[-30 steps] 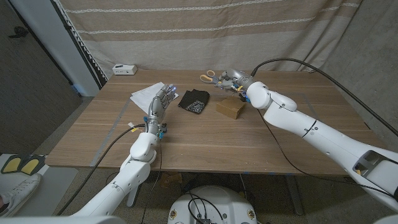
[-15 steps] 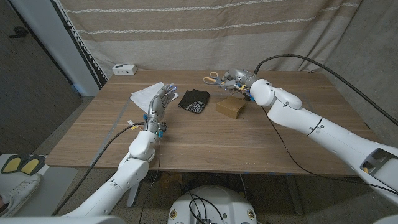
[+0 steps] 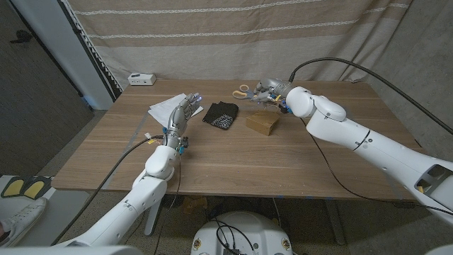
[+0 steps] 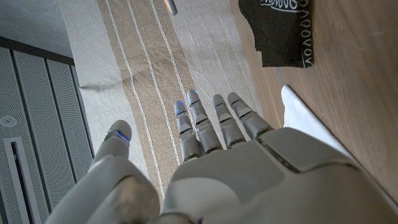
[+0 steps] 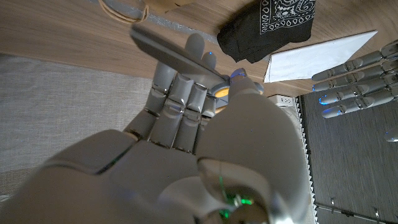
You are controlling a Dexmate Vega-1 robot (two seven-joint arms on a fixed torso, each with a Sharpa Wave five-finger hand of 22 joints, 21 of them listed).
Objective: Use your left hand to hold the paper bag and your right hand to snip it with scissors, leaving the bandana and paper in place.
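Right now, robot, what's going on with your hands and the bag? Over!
Right hand holds the scissors, fingers wrapped round them. Left hand open, over the paper. Paper bag untouched, bandana beside it. Nothing blocking.

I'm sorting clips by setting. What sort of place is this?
Probably a makeshift robot test area, not a home: a bare wooden table stands before a hung striped cloth backdrop, cables trail across it, and a grey panel wall stands to the left.
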